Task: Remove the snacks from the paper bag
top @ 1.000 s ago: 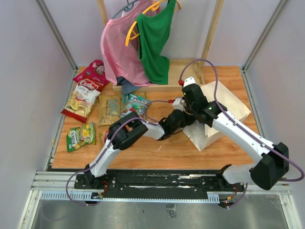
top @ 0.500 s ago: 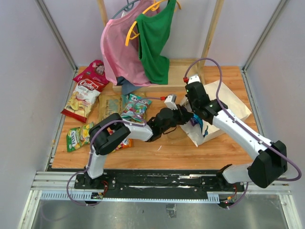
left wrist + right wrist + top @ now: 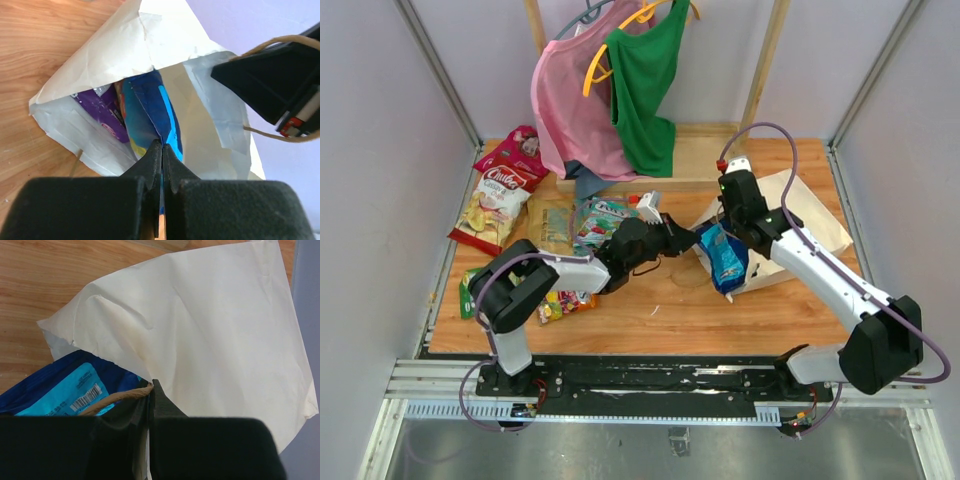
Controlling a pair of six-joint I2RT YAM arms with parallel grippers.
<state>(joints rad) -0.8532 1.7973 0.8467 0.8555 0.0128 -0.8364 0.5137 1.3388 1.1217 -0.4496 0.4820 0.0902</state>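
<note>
The paper bag [image 3: 820, 222] lies on its side at the right of the table, mouth facing left, and the right gripper [image 3: 150, 390] is clamped on its twisted handle [image 3: 117, 399]. The blue packet [image 3: 725, 258] pokes out of the mouth, its edge pinched tight in the left gripper [image 3: 161, 150]. A purple packet [image 3: 102, 107] sits just beside it, inside the bag.

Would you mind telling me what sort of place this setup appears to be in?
Probably a lab test cell, not a home: a wooden tabletop walled by plain white panels, two robot arms mounted on a metal rail, and staged garments on hangers.
</note>
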